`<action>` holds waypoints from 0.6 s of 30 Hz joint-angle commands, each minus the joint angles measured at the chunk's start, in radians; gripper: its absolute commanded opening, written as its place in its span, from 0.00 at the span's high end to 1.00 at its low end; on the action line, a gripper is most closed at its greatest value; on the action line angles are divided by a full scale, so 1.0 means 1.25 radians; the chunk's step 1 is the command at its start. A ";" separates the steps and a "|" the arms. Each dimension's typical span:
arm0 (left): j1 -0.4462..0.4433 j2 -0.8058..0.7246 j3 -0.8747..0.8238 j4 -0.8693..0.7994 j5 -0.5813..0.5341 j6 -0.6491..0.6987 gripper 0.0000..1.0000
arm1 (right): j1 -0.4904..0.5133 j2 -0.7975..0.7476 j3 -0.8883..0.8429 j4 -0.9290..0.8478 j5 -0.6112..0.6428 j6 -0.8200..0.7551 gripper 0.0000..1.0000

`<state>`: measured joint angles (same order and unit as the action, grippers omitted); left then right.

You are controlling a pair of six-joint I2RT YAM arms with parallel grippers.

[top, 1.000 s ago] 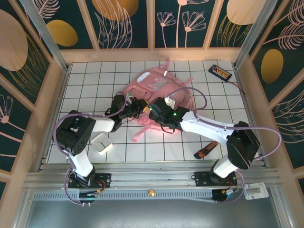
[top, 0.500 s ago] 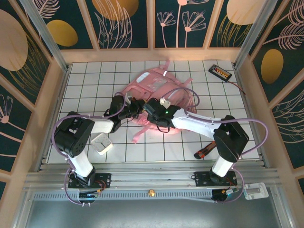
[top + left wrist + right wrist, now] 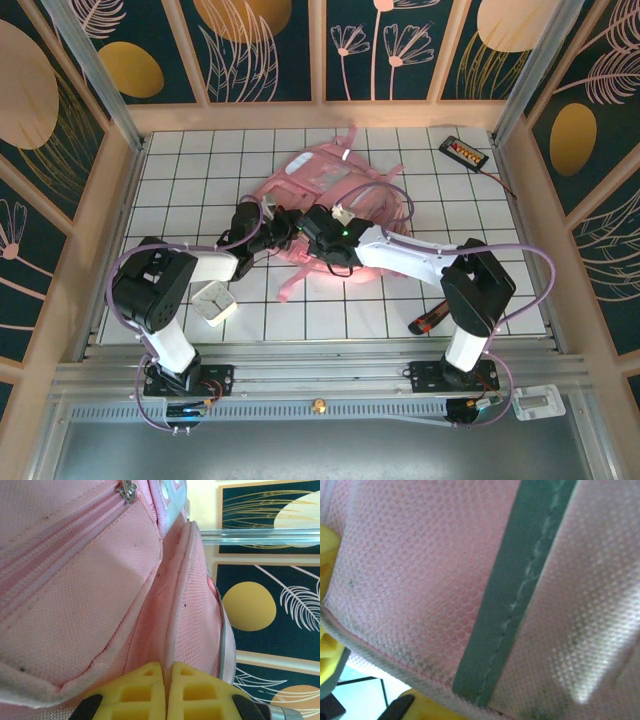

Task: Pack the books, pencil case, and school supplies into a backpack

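The pink backpack (image 3: pixel 325 185) lies at the table's middle, its fabric close up in the left wrist view (image 3: pixel 75 580) and the right wrist view (image 3: pixel 420 555). My left gripper (image 3: pixel 288 228) (image 3: pixel 166 667) is shut on a fold of its fabric at the near-left edge. Just to the right, my right gripper (image 3: pixel 320 235) is shut on the backpack's mesh beside a grey strip (image 3: pixel 515 595), and one yellow finger (image 3: pixel 327 555) shows at the left. Two loose school supplies lie on the table: a white item (image 3: pixel 213 302) and a red-and-black item (image 3: pixel 432 318). The books and pencil case are out of view.
A flat black device with orange buttons (image 3: pixel 464 151) and its cable lies at the back right. Wooden walls enclose the tiled table (image 3: pixel 200 170) on three sides. A pink strap (image 3: pixel 292 287) trails toward the near edge.
The right gripper has closed on the backpack fabric. The right arm's elbow has swung left and the wrist has edged toward the left gripper. The left arm has stayed put.
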<state>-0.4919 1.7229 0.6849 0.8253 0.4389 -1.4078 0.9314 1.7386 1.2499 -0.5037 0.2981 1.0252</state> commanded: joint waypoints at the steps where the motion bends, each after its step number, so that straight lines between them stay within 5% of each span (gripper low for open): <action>1: -0.015 -0.057 -0.002 0.085 0.071 -0.016 1.00 | -0.004 0.019 0.023 0.039 0.029 -0.010 0.96; 18: 0.023 -0.084 0.108 -0.268 -0.011 0.275 1.00 | -0.042 -0.143 -0.100 -0.096 -0.027 -0.114 1.00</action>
<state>-0.4824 1.6554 0.7776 0.5316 0.4263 -1.1522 0.9089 1.6192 1.1652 -0.5278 0.2554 0.9241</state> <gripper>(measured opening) 0.045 0.050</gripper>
